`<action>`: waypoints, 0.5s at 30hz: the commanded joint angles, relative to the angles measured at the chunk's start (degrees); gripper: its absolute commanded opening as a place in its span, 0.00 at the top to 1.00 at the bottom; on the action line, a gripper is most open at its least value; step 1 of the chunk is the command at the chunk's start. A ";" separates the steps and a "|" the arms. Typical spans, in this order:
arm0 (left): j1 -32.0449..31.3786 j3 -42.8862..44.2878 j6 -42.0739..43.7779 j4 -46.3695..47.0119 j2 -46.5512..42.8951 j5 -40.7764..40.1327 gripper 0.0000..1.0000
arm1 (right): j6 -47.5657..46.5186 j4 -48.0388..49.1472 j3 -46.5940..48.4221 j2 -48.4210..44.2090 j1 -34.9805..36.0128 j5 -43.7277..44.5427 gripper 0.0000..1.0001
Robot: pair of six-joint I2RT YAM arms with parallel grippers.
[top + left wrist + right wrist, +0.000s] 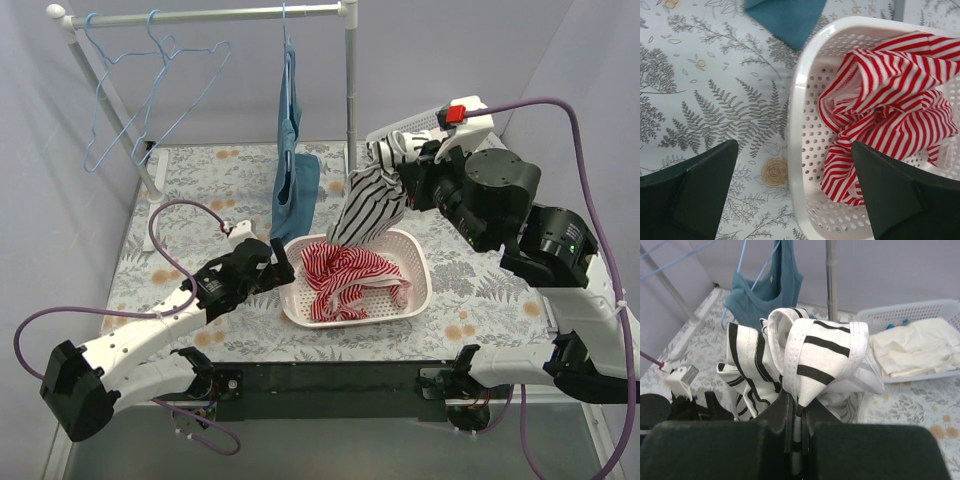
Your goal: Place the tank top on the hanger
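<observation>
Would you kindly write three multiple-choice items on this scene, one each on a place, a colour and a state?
1. Where does the red-striped garment lie?
A. on the floor
B. in the basket
C. on a chair

2. What colour is the garment hanging from the rail?
A. teal-blue
B. yellow
C. black

3. The right gripper is:
A. wide open
B. shut on nothing
C. shut on the tank top

Answers:
1 B: the left wrist view shows it bunched inside the perforated white walls.
2 A: the top view shows a plain teal-blue top hanging under the rail.
3 C: the right wrist view shows black-striped white fabric pinched between the closed fingers.
</observation>
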 commanded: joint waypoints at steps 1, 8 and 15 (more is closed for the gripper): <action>3.00 -1.20 -2.14 -2.34 -1.26 -1.42 0.02 | -6.55 11.17 2.69 0.42 0.13 4.47 0.99; 13.18 -4.80 -3.63 -1.99 -6.36 4.29 0.02 | -7.78 12.76 2.26 2.61 0.22 3.77 0.99; 15.05 -7.00 -2.49 -0.41 -1.54 6.93 0.02 | -8.75 14.33 1.20 3.32 0.21 2.63 0.99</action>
